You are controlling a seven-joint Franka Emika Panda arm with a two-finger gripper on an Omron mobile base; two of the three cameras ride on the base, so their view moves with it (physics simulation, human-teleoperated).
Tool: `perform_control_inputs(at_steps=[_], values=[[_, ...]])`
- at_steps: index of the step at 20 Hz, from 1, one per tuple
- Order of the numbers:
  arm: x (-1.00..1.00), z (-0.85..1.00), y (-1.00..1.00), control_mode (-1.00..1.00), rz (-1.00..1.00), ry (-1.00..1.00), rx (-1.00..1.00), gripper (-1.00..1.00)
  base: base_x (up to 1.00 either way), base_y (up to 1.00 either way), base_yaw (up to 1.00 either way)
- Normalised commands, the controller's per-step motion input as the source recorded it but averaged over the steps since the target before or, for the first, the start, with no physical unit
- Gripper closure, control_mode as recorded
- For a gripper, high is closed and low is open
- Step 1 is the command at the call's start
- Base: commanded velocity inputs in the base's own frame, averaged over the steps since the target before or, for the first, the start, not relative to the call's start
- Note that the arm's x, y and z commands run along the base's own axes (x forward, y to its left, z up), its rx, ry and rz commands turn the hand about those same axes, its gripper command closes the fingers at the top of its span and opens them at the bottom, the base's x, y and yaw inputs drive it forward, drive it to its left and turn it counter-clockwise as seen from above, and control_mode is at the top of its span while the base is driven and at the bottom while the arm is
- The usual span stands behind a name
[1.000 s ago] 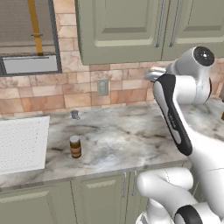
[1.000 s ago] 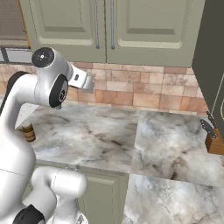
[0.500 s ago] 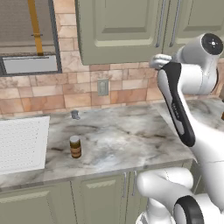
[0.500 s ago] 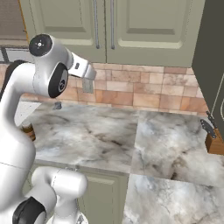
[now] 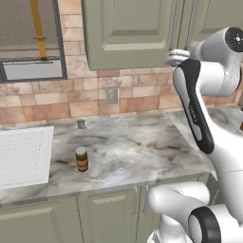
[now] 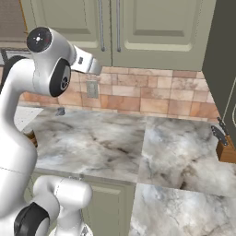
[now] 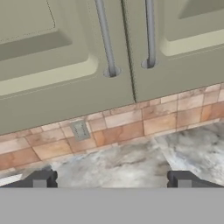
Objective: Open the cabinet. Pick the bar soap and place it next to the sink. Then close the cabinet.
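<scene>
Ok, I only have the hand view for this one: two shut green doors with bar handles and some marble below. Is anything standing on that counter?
Observer: Yes, a brown jar with a tan lid stands upright on the counter, off to the robot's left.
Reviewer: Where is the sink from there?
Observer: The sink lies further left again, set into the same counter, with a gap of bare marble between it and the jar.
Reviewer: And on the other side?
Observer: What looks like a wooden knife block sits at the right edge of the right base view, beside a dark tall unit.
</scene>
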Motion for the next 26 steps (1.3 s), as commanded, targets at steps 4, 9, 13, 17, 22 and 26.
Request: perform_control_inputs(at_steps=[4,9,13,17,22,26], values=[[-0.06,0.21,-0.02,-1.0,0.0,-0.02,0.0,-1.0,0.0,0.0,0.0],[-0.05,0.19,-0.01,-1.0,0.0,0.0,0.0,-1.0,0.0,0.0,0.0],[-0.06,0.17,-0.07,-1.0,0.0,0.0,0.0,-1.0,0.0,0.0,0.0],[-0.07,0.24,-0.07,-1.0,0.0,0.0,0.0,-1.0,0.0,0.0,0.0],[-0.07,0.25,-0.01,-1.0,0.0,0.0,-0.01,-1.0,0.0,0.0,0.0],[-0.09,0.25,-0.02,-1.0,0.0,0.0,-0.02,-1.0,0.0,0.0,0.0]])
